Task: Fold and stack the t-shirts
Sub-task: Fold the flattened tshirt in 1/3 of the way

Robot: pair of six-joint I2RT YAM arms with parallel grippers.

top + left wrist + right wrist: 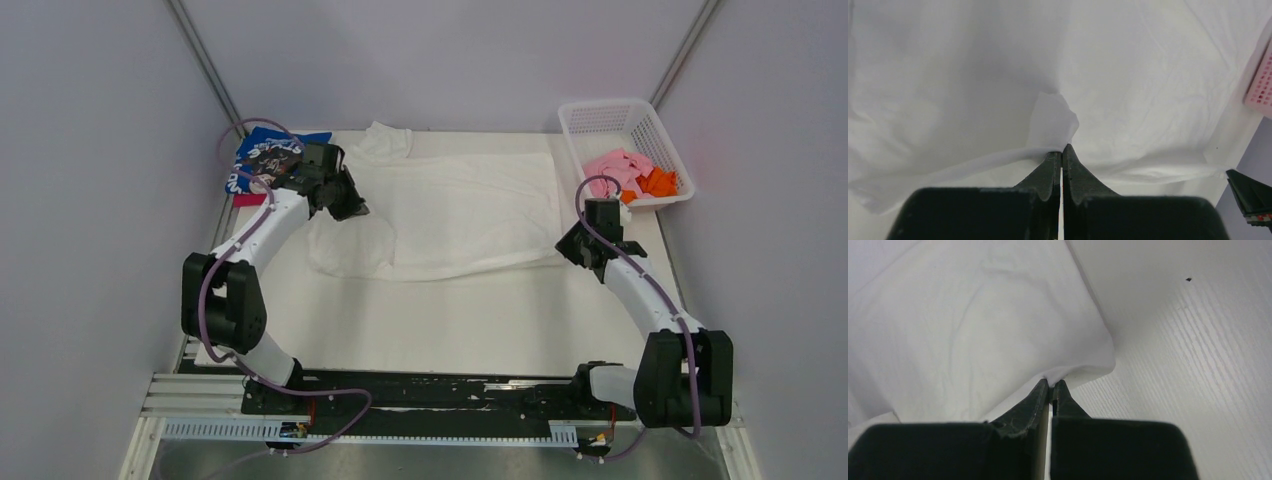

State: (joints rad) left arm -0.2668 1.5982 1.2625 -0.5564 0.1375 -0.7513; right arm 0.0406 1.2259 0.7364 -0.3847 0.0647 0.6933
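Large white t-shirt (455, 205) spread across middle of table (450, 320), wrinkled, one sleeve bunched at far edge. Jaws of left gripper (1062, 150) clenched on pinch of cloth at shirt's left side; jaws of right gripper (1052, 385) clamped on shirt's near-right corner. At far-left table edge, blue t-shirt (268, 155) with white lettering, magenta cloth (248, 199) peeking from under it. At far right, white basket (605, 104) holds pink t-shirt (615, 168) and orange t-shirt (657, 183), crumpled together
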